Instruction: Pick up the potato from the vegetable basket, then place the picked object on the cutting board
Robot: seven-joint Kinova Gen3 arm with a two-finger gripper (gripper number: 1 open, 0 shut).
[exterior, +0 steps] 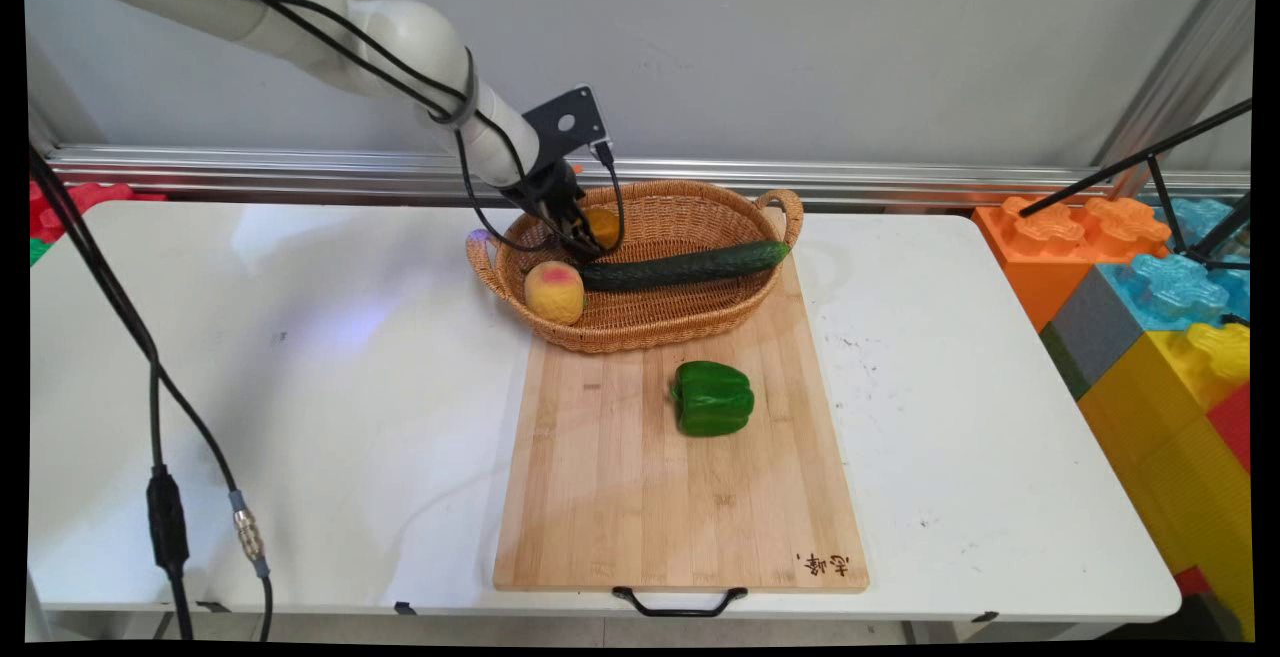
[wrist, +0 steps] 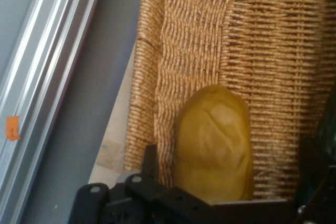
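Down inside the basket sits my gripper (exterior: 583,240), at the left end, tilted in from the upper left. It is open and not gripping anything, only poised there.

I see the white table (exterior: 300,387) spanning most of the main view, with a metal rail (exterior: 900,177) running along the wall behind it. Big toy blocks (exterior: 1160,317) in orange, blue, grey and yellow are stacked off the table's right end.

A bamboo cutting board (exterior: 640,497) lies lengthwise on the table's middle, and its black handle (exterior: 680,602) hangs over the near edge. The wicker basket (exterior: 650,332) rests on the board's far end, with its left part overhanging onto the table.

A dark green cucumber (exterior: 690,265) lies across the basket, its right tip propped on the right rim and its left end close to the gripper. A green bell pepper (exterior: 712,398) sits on the bare board just in front of the basket, apart from it.

A peach-coloured fruit (exterior: 555,291) with a pink blush leans on the basket's near left wall, beside the cucumber's left end. Smallest is a yellow-orange fruit (exterior: 603,225) against the far wall of the basket. In the hand view it stands right in front of the gripper's linkage, with woven wall behind it.
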